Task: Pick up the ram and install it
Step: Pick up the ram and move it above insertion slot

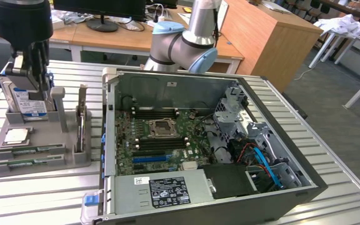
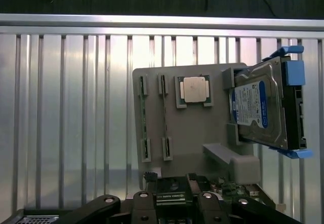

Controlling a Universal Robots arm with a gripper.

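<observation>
Work has barely begun: the ram (image 1: 26,151) sits on edge in the grey tray (image 1: 39,169) on the table (image 1: 42,199), untouched, and the memory slots on the motherboard (image 1: 161,140) inside the open computer case (image 1: 167,86) look unfilled. The hand (image 1: 35,89) hangs released and empty by the hard drive (image 1: 28,102), apart from the ram.

Hard drive (image 2: 258,107) and power supply (image 1: 167,190) labels are illegible.
</observation>
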